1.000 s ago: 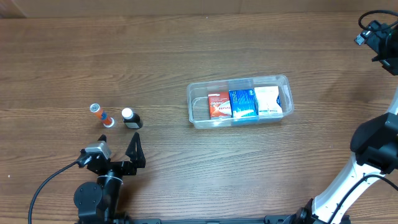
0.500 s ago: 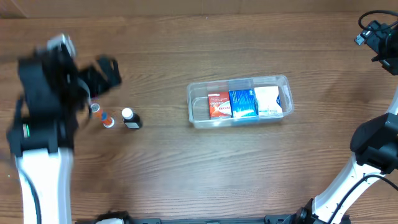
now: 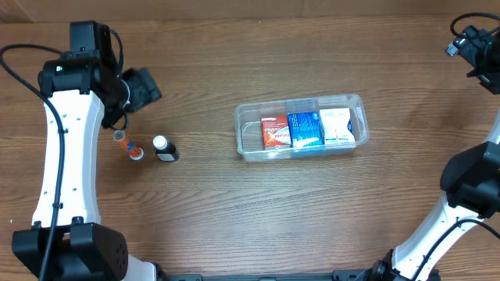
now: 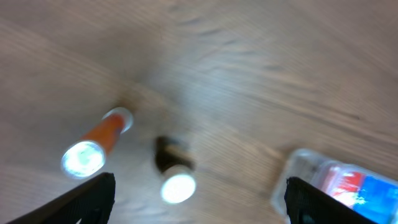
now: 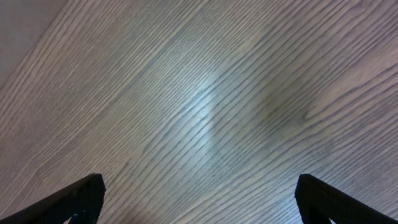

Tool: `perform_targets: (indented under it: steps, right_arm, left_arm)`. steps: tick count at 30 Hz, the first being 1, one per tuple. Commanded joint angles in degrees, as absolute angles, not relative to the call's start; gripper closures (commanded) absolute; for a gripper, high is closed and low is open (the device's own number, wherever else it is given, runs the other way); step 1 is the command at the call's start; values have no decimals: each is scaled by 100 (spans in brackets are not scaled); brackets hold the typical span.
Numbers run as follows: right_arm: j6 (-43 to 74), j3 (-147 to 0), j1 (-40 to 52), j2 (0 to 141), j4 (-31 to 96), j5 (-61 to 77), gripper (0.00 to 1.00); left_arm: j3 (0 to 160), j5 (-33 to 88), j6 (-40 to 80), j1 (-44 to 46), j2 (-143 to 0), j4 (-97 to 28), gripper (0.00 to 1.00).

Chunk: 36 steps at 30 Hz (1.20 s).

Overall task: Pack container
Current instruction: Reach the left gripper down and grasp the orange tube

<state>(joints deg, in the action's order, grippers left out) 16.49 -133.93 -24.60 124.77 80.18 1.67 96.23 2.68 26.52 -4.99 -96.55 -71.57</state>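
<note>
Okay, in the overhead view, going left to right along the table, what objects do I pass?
orange tube → black bottle → container, and inside it red box → blue box → white box

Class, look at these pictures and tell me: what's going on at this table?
A clear container holds a red box, a blue box and a white box side by side. The left pincer hangs open and empty near an orange tube and a dark bottle, both on the table left of the container. The right pincer is open too, over plain wood.
</note>
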Motion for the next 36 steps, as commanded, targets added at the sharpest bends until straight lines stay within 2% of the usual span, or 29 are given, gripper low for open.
perform_targets:
  steps: [1, 5, 7, 11, 15, 19, 23, 25, 26, 29, 34, 36]
  right_arm:
    - [1675, -13502, -2447, 12289, 8001, 180, 0]
    - [1675, -13502, -2447, 12289, 8001, 180, 0]
    - [1675, -13502, -2447, 12289, 8001, 180, 0]
    - [1675, -13502, -2447, 12289, 8001, 180, 0]
    - [1675, -13502, -2447, 12289, 8001, 180, 0]
    - [1675, -13502, -2447, 12289, 8001, 180, 0]
    - [1673, -13502, -2447, 12289, 8001, 180, 0]
    - [1675, -13502, -2447, 12289, 8001, 180, 0]
    - [1675, -13502, -2447, 12289, 8001, 180, 0]
    - [1675, -13502, -2447, 12289, 8001, 180, 0]
    - [1675, -13502, -2447, 12289, 8001, 180, 0]
    - [1675, -13502, -2447, 12289, 8001, 180, 0]
  left_arm:
    - [9743, -740, 2958, -685, -9655, -7703, 11]
    - [9623, -762, 2961, -1039, -9675, -7944, 11]
    - [9443, -637, 2794, -1267, -9721, -7808, 17]
    - [9358, -528, 2587, -1295, -10136, -7647, 19]
    - [9358, -403, 2497, -1295, -10694, -7609, 26]
    - [9358, -301, 2296, -1278, -10910, -7564, 28]
    - [9358, -272, 2237, -1260, -10921, -7496, 48]
    - [9356, -137, 2134, -1260, -10940, -7500, 48]
    - [9354, -137, 2137, -1258, -10940, -7518, 44]
    - [9345, -143, 2137, -1256, -10940, -7577, 41]
    - [9299, -143, 2134, -1256, -10940, -7758, 46]
    - [9194, -148, 2132, -1258, -10940, -7710, 53]
